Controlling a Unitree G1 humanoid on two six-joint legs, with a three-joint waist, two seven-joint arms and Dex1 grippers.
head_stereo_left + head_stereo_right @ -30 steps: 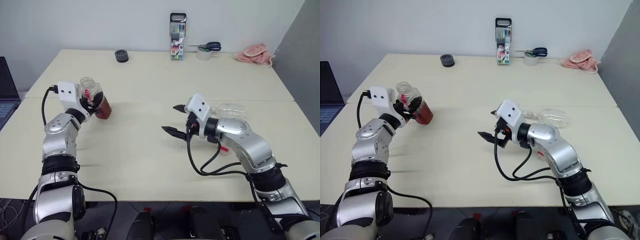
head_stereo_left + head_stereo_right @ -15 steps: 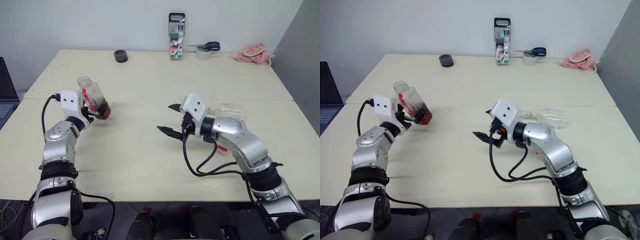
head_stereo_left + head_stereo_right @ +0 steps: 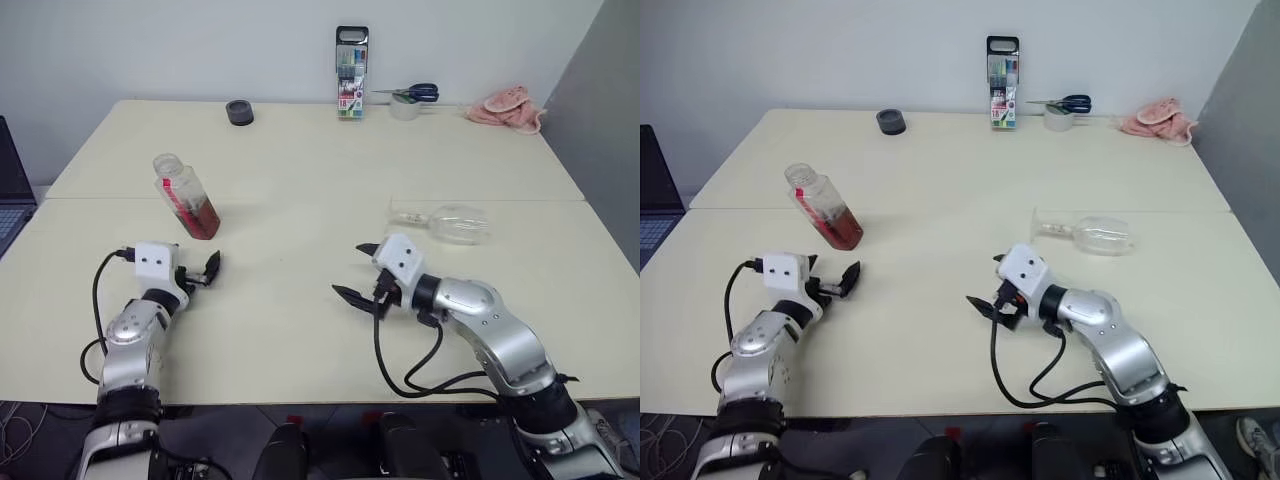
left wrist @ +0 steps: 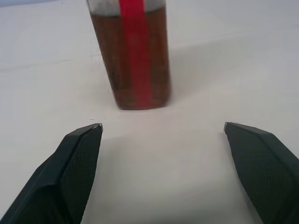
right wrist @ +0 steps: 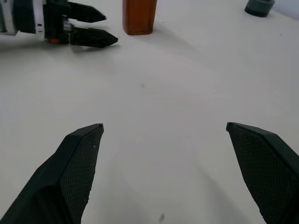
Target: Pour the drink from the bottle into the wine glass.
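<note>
Amber drink (image 4: 135, 60) fills the lower part of the bottle (image 3: 186, 197), which you see standing free on the cream bench (image 3: 300, 300), uncapped. Your left gripper (image 3: 207, 269) sits just short of it, jaws spread wide, empty. Wine glass (image 3: 447, 221) lies on its side, well apart to the right. Your right gripper (image 3: 358, 293) is wide open too, holding nothing, low over bare bench

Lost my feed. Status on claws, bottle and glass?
Left claw and right claw open, empty. Clear plastic bottle of amber drink upright, uncapped. Clear wine glass on its side. Nothing between.
</note>
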